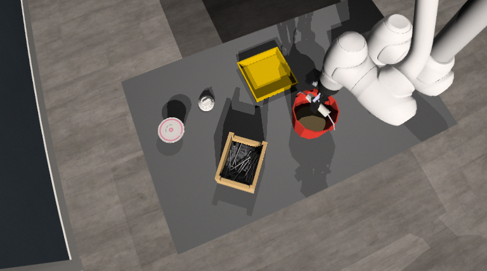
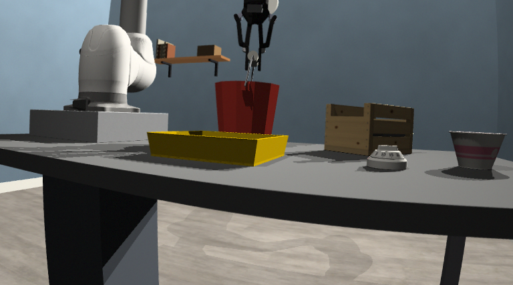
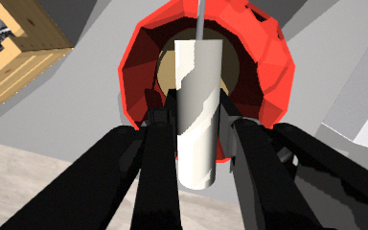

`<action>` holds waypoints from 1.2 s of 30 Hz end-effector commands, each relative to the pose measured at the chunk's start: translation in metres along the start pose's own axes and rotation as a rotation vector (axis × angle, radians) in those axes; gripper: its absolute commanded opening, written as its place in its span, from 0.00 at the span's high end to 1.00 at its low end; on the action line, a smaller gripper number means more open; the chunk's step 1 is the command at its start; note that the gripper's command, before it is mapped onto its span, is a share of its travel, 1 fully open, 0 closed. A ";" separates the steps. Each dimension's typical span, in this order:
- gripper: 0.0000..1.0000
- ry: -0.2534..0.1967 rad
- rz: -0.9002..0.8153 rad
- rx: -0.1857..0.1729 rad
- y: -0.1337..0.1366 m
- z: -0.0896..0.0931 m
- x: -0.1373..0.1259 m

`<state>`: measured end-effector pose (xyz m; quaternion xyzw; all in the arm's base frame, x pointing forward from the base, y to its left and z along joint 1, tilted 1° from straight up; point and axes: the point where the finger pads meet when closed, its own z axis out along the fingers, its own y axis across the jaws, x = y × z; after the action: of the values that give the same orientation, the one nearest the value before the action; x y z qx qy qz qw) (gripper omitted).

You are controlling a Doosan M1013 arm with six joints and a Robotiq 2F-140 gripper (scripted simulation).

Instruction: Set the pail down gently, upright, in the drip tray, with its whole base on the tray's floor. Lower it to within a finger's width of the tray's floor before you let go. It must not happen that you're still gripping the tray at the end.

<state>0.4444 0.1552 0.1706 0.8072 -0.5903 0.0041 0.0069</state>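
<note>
The red pail (image 1: pixel 315 114) hangs upright just above the grey table, just right of the yellow drip tray (image 1: pixel 267 73). In the side view the pail (image 2: pixel 246 107) is behind the tray (image 2: pixel 217 147). My gripper (image 2: pixel 252 56) is straight above the pail and is shut on the white grip of its raised bail handle (image 3: pixel 198 126). The wrist view looks down past the handle into the pail (image 3: pixel 208 72), whose floor is tan. The tray is empty.
A wooden crate (image 1: pixel 241 161) of metal nails stands below the tray in the top view. A white kitchen timer (image 1: pixel 206 102) and a striped metal cup (image 1: pixel 171 129) stand at the left. The arm's base block (image 2: pixel 97 125) is to the right of the tray.
</note>
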 end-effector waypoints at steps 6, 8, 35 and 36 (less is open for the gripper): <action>0.90 0.000 0.000 0.001 -0.001 -0.015 0.000; 0.90 0.000 0.000 0.001 -0.001 -0.018 0.000; 0.90 0.000 0.000 0.001 0.000 -0.057 0.000; 0.90 0.000 0.000 0.001 0.000 -0.058 0.000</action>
<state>0.4445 0.1561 0.2246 0.8072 -0.5903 0.0042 0.0069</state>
